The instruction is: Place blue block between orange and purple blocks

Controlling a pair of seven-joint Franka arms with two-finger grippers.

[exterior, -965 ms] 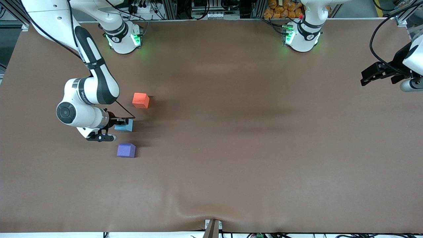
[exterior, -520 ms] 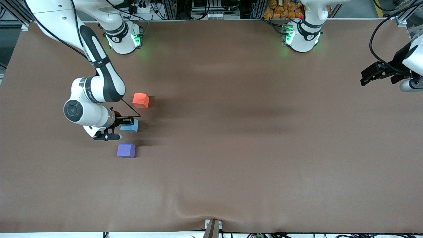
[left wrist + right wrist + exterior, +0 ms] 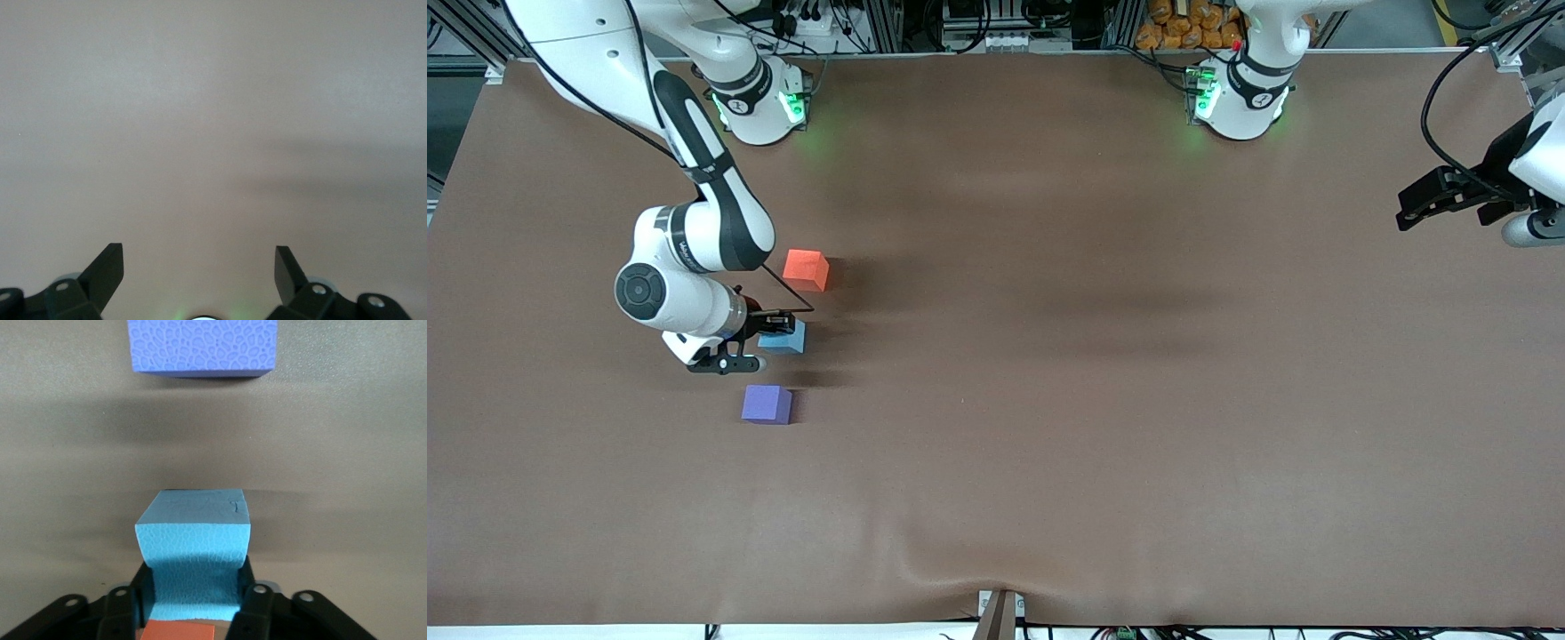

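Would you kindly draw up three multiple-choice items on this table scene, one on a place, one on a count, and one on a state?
1. Where does the light sky-blue foam cube sit?
A. on the orange-red cube
B. between the orange-red foam cube and the violet-purple foam cube
C. at the left arm's end of the table

2. How many cubes are on the brown table?
A. two
B. three
C. four

3. How is the left hand?
A. open, holding nothing
B. shut on a cube
C. shut and empty

Answers: 1 B, the front view shows the blue cube in the gap, with the right hand around it; 2 B, one orange, one blue, one purple; 3 A, its wrist view shows spread fingers over bare table.
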